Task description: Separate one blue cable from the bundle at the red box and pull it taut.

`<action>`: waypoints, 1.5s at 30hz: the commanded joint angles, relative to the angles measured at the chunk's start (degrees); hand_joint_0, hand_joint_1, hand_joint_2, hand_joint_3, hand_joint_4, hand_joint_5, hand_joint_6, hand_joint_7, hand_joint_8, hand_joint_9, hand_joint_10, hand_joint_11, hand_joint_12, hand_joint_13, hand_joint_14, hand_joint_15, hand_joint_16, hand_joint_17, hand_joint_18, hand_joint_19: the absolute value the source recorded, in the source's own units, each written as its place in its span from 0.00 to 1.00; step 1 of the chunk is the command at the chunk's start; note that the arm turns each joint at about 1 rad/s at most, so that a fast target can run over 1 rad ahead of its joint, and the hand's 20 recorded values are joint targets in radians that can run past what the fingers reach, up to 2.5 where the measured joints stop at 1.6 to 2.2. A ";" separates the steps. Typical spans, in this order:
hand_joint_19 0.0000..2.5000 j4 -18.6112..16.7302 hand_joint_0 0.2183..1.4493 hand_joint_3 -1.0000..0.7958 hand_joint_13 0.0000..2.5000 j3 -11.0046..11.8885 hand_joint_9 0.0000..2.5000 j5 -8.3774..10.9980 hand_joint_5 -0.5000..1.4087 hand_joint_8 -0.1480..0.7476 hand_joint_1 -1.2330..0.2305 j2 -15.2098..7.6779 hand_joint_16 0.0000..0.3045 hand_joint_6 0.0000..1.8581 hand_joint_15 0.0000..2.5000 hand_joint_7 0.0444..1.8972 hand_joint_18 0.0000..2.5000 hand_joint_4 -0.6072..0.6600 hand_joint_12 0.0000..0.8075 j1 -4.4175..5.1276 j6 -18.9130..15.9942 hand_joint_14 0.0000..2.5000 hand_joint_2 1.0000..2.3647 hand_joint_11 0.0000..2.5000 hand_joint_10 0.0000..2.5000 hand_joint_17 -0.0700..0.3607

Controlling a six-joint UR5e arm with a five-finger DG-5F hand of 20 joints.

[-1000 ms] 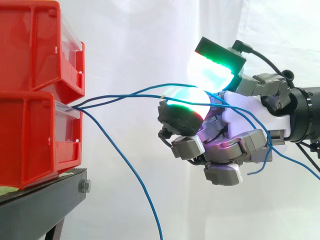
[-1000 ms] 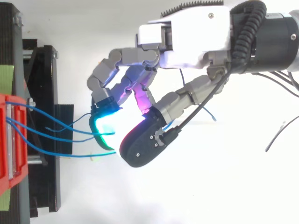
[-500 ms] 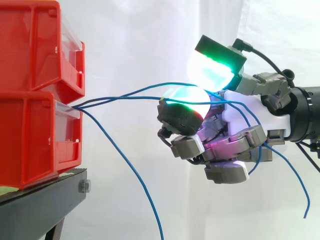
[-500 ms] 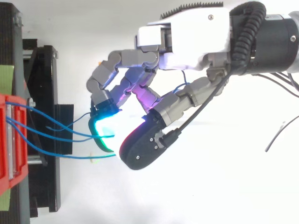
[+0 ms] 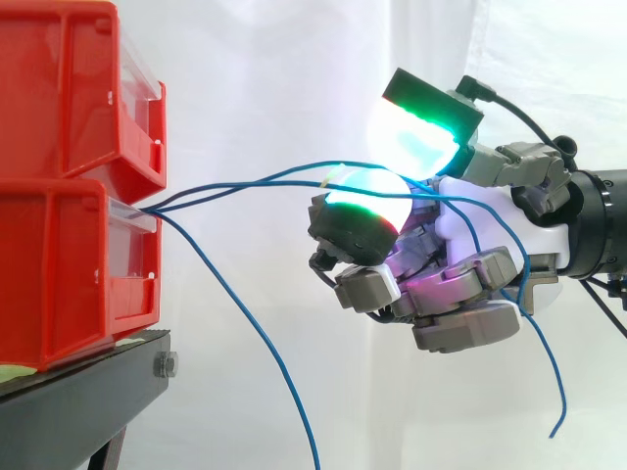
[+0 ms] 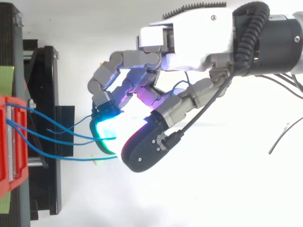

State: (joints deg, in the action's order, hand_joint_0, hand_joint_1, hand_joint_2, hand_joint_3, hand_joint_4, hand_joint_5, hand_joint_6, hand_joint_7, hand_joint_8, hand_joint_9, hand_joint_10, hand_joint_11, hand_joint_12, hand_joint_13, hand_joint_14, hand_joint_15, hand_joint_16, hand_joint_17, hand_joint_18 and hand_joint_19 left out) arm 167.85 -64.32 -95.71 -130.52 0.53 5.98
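Several blue cables [image 5: 245,184] leave the front of the lower red box [image 5: 59,264] and run right to my hand [image 5: 460,284]. Two of them cross over a glowing green fingertip [image 5: 367,196] and under the larger glowing pad [image 5: 411,142] above it, which stand apart. My lower fingers are curled into the palm around a blue cable, whose loose tail [image 5: 554,382] hangs down at the right. One more blue cable [image 5: 255,338] droops from the box to the bottom edge. From above, the cables [image 6: 52,132] fan from the box [image 6: 12,142] to the hand [image 6: 189,33].
A second red bin [image 5: 59,98] sits on top of the lower one, both on a black stand [image 5: 78,392]. A white curtain hangs behind. Open air lies below and to the right of the hand.
The lowest fingers have curled tighter into the palm. The cable's loose tail has swung from reaching out to the right edge to hanging down at the right.
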 commanded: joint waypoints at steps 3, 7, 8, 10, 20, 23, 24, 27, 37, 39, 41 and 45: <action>0.75 0.02 0.35 0.36 0.27 -0.01 0.31 0.00 0.21 0.58 0.35 -0.09 0.13 0.47 0.46 0.57 0.54 0.49 0.48 0.00 -0.09 1.00 0.01 0.50 0.00 0.36; 0.65 -0.06 0.35 0.36 0.27 -0.01 0.33 -0.09 0.21 0.58 0.36 0.00 0.12 0.47 0.49 0.57 0.51 0.49 0.49 0.00 0.00 1.00 0.01 0.56 0.00 0.36; 0.64 -0.06 0.35 0.36 0.27 -0.01 0.33 -0.09 0.21 0.57 0.36 0.00 0.12 0.48 0.48 0.57 0.51 0.49 0.49 0.00 0.00 1.00 0.01 0.57 0.01 0.36; 0.56 -0.06 0.35 0.36 0.27 -0.01 0.33 -0.09 0.21 0.57 0.36 0.00 0.13 0.48 0.51 0.57 0.50 0.49 0.49 0.00 0.00 1.00 0.01 0.57 0.08 0.36; 0.43 -0.06 0.35 0.36 0.28 -0.01 0.29 -0.09 0.21 0.54 0.36 0.00 0.13 0.48 0.59 0.57 0.47 0.50 0.53 0.09 0.18 1.00 0.01 0.54 0.58 0.37; 0.42 -0.06 0.36 0.36 0.27 -0.01 0.28 -0.18 0.21 0.54 0.36 0.00 0.13 0.48 0.59 0.57 0.47 0.50 0.52 0.09 0.26 1.00 0.01 0.53 0.69 0.37; 0.42 0.02 0.36 0.36 0.27 -0.01 0.28 -0.18 0.21 0.54 0.36 0.00 0.13 0.48 0.59 0.57 0.47 0.50 0.53 0.09 0.26 1.00 0.01 0.53 0.71 0.37; 0.42 0.02 0.36 0.36 0.27 -0.01 0.27 -0.09 0.21 0.54 0.36 0.00 0.13 0.48 0.59 0.56 0.47 0.50 0.52 0.09 0.44 1.00 0.01 0.53 0.81 0.36; 0.44 0.20 0.36 0.36 0.26 -0.01 0.26 -0.18 0.21 0.54 0.36 0.00 0.13 0.48 0.59 0.57 0.47 0.50 0.51 0.00 2.81 1.00 0.01 0.52 0.85 0.36; 0.45 0.20 0.36 0.36 0.26 -0.01 0.26 -0.18 0.21 0.54 0.36 0.00 0.13 0.48 0.58 0.57 0.47 0.50 0.52 0.00 3.25 1.00 0.01 0.53 0.85 0.36; 0.45 0.38 0.35 0.37 0.26 -0.01 0.26 -0.18 0.21 0.54 0.36 0.00 0.13 0.48 0.58 0.56 0.47 0.49 0.52 0.00 3.60 1.00 0.01 0.52 0.86 0.36; 0.45 0.73 0.35 0.37 0.26 -0.01 0.26 -1.23 0.21 0.54 0.36 0.09 0.13 0.48 0.58 0.57 0.47 0.49 0.52 -0.44 4.83 1.00 0.01 0.52 0.86 0.36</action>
State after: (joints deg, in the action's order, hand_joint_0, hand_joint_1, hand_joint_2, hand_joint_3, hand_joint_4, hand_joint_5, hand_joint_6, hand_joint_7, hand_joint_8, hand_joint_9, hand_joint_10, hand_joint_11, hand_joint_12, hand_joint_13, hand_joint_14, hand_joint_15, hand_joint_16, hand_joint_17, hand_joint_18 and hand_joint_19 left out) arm 168.39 -64.33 -96.36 -130.49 0.30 10.14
